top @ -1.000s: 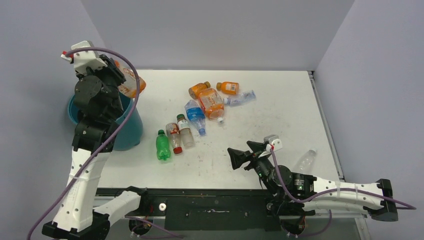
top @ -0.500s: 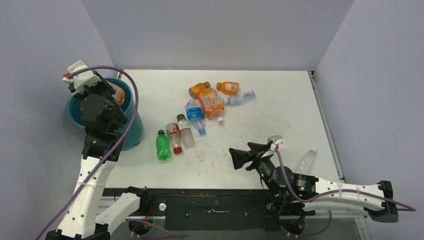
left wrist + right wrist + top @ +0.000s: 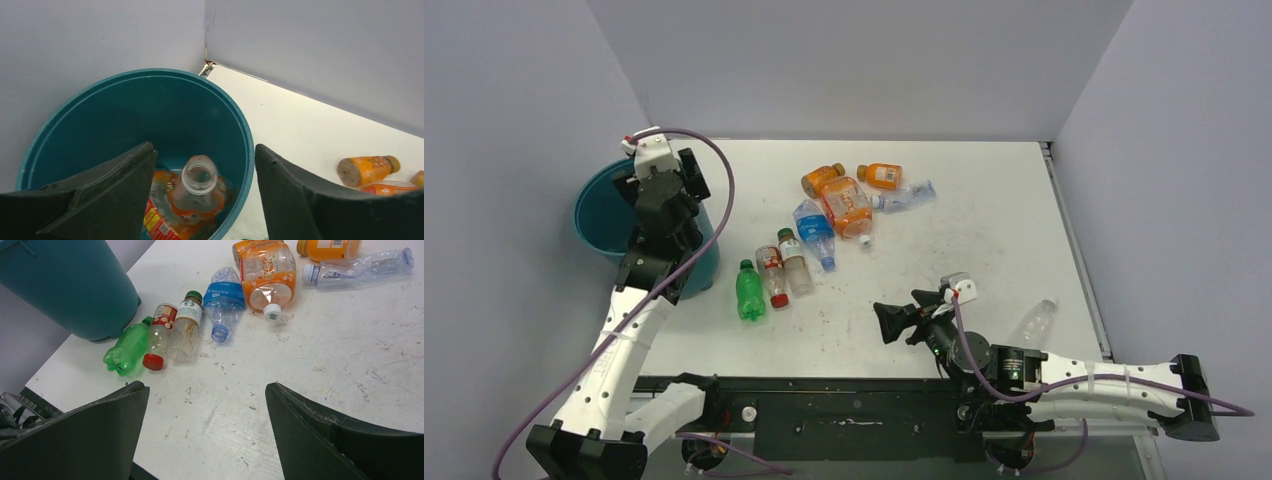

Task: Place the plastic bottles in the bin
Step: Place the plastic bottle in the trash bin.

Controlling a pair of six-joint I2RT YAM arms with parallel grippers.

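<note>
The left hand point(image 3: 204, 150) hung over the bin point(image 3: 239, 117), jaws apart and empty, an orange bottle point(image 3: 192, 197) lying inside. The right hand point(image 3: 206, 386), wide open and empty, faced the other bottles point(image 3: 223, 297) on the desk point(image 3: 340, 355), seemingly ready to pick.

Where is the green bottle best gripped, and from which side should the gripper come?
Grip the green bottle across its mid-body, coming from above, because it lies flat on its side. The red-capped bottle lies close alongside, so that side is tight.
</note>
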